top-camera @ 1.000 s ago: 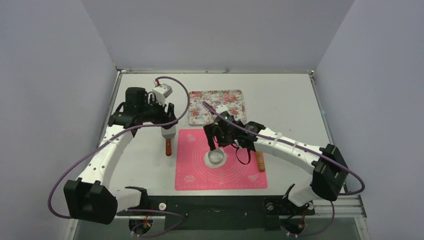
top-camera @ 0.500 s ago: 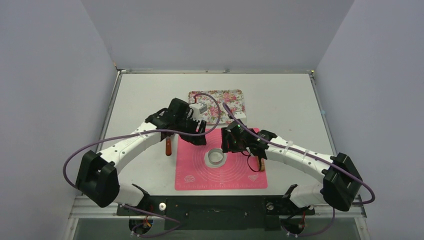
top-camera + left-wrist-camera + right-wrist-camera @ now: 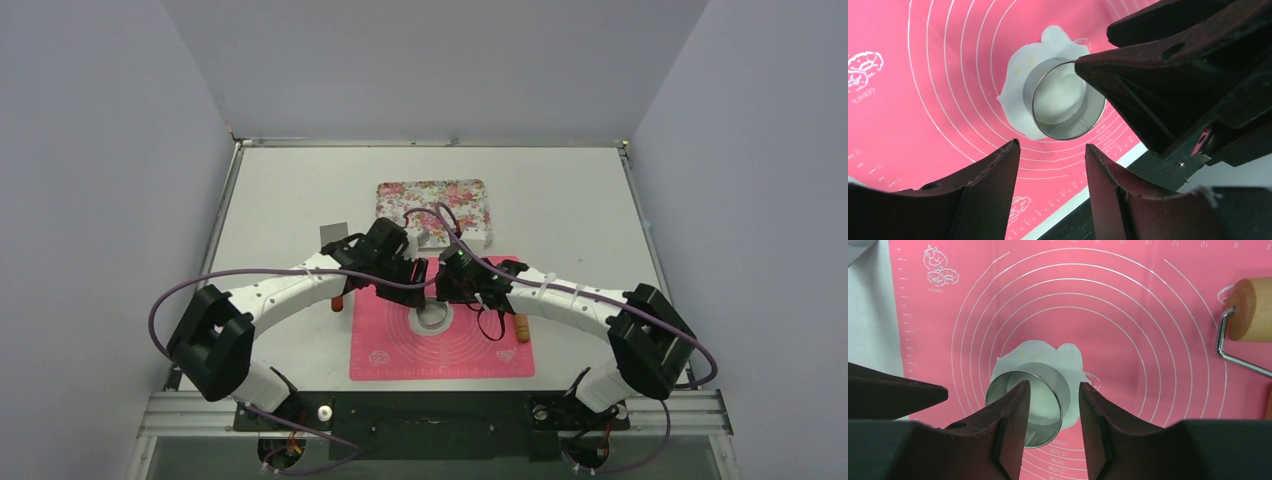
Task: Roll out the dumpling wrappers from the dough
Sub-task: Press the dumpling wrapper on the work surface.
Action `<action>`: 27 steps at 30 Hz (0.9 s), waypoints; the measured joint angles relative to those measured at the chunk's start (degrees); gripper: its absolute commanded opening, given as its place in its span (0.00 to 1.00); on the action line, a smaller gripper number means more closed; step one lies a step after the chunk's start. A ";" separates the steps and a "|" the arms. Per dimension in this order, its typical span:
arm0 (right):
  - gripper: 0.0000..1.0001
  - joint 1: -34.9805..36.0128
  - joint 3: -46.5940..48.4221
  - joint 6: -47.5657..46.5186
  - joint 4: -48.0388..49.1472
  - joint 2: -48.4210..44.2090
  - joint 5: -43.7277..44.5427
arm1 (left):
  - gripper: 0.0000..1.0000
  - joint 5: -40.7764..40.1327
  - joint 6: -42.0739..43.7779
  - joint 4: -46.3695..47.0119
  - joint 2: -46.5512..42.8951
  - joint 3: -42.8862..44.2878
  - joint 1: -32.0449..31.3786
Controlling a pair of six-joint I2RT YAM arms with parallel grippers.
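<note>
Claws at the ring. Right claw (image 3: 1053, 384): jaws apart but narrower than a second ago, with one finger over the inside of the ring (image 3: 1068, 131) and the other outside its wall; no contact is evident. Left claw (image 3: 1052, 145): jaws apart with nothing between them, tips just short of the ring. A second ago this arm was drawn back over the left of the desk (image 3: 560, 200); it now reaches in to mid-mat.

Dough (image 3: 1018, 87): a flattened white sheet, unmoved at the centre of the pink mat (image 3: 1148, 390). The ring stands on it and encloses a round patch.

Both arms stretch low and inward, their claws close together.

The dough's uneven edge shows only in the wrist views. The left wrist view shows the right claw beside the ring. The right wrist view shows the wooden end of the pin (image 3: 1248, 310). Only the top view shows the flowered tray (image 3: 430, 198) behind the mat.
</note>
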 measured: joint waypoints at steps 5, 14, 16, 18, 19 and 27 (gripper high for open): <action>0.35 0.02 0.00 0.96 -0.07 0.83 0.96 | 0.48 -1.31 -2.56 2.47 0.76 -1.42 0.00; 0.32 0.39 -1.64 1.77 1.60 1.20 -0.81 | 0.41 -2.58 -7.93 8.90 1.29 -5.05 0.00; 0.32 0.39 -2.47 1.88 1.88 1.22 -1.44 | 0.40 -2.82 -8.72 9.44 1.86 -5.79 0.00; 0.31 0.39 -2.60 1.99 2.10 1.38 -1.70 | 0.40 -3.13 -9.35 9.46 2.58 -6.03 0.00; 0.31 0.39 -2.60 1.99 2.25 1.46 -1.73 | 0.40 -3.37 -9.64 9.51 2.84 -6.05 0.00; 0.20 0.57 -3.30 2.01 3.34 3.02 -2.10 | 0.31 -3.85 -11.30 10.99 4.15 -6.10 0.00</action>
